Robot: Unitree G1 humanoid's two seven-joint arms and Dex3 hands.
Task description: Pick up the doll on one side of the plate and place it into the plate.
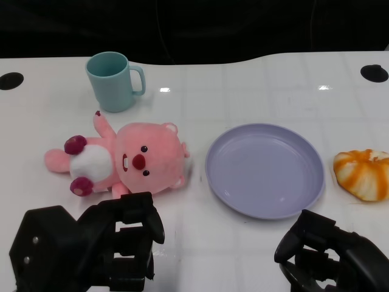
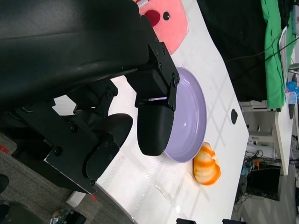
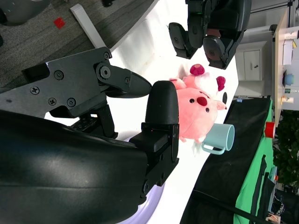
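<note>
Left hand (image 1: 91,252): I see it at the near table edge, just short of the doll (image 1: 124,159), holding nothing, bare white table (image 1: 200,261) in the narrow strip between them.
Doll to plate: I see a slim lane of bare table between the doll's head and the purple plate (image 1: 264,170); nothing stands in it.
Plate: its bowl is bare, open from above.
Cup (image 1: 115,81): stands beyond the doll, near its raised arm, blocking an approach from the far side.
Orange-striped bun (image 1: 363,173): sits just beside the plate's right rim, crowding that side.
Right hand (image 1: 331,255): I see it near the plate's near rim, holding nothing.
</note>
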